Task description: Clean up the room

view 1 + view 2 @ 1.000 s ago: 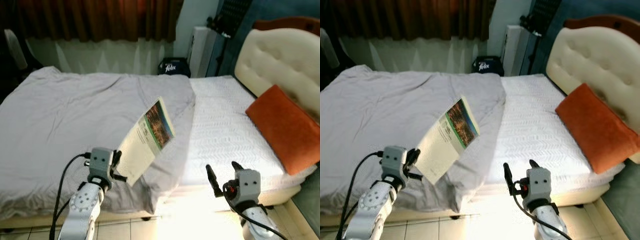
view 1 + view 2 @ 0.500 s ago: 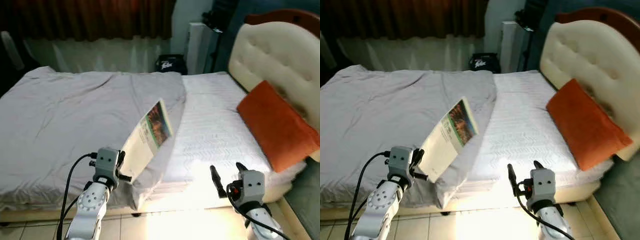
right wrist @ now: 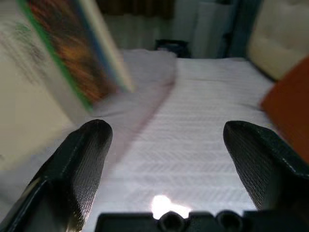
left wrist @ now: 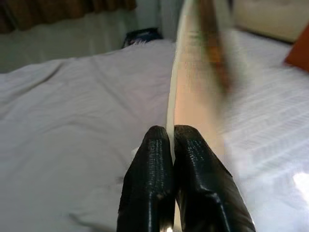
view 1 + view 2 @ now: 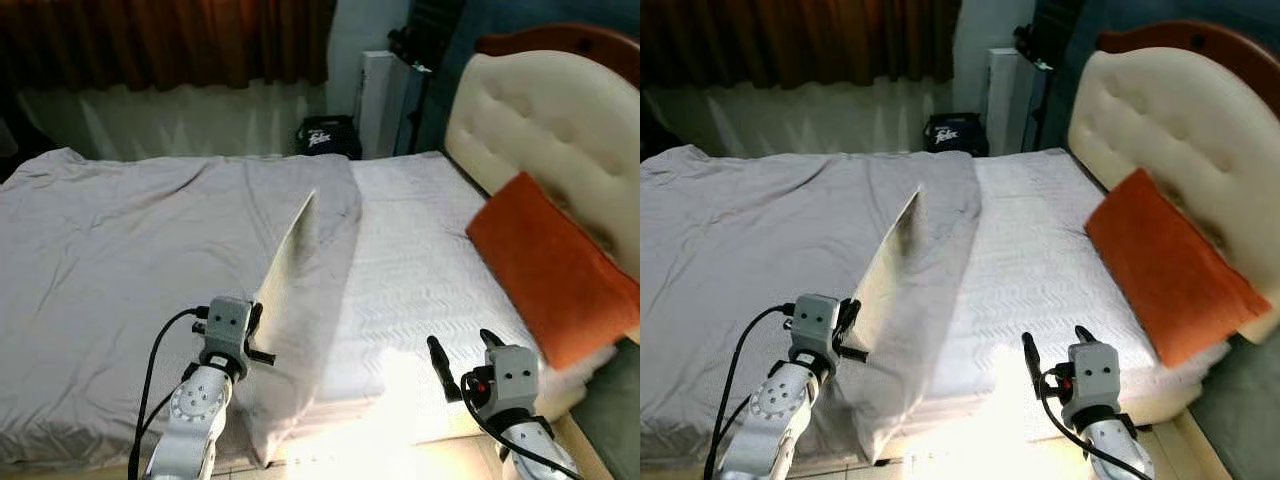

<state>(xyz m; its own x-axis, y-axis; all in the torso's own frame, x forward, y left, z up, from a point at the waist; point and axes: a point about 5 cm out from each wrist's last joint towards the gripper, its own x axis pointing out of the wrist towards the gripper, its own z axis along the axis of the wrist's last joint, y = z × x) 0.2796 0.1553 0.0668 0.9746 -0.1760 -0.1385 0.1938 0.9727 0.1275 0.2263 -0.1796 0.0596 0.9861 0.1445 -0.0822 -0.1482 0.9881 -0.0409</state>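
My left gripper (image 4: 171, 133) is shut on the lower edge of a thin book (image 5: 290, 270), holding it upright over the near edge of the bed. From the head views the book (image 5: 890, 270) is seen almost edge-on, pale and blurred. Its colourful cover with a green border (image 3: 67, 53) faces my right gripper. The left gripper (image 5: 252, 335) sits low at the left, over the grey duvet (image 5: 130, 250). My right gripper (image 5: 463, 350) is open and holds nothing, low at the right before the white sheet (image 5: 420, 260); its two fingers stand wide apart (image 3: 166, 130).
An orange pillow (image 5: 545, 265) leans on the cream padded headboard (image 5: 540, 130) at the right. Beyond the bed stand a black bag (image 5: 325, 135) and a white unit (image 5: 378, 100), under dark curtains (image 5: 170, 40). A strip of tiled floor shows below the bed's near edge.
The camera has moved in closer to the bed. The book in my left gripper has turned from showing its cover to standing nearly edge-on. The right gripper stays open.
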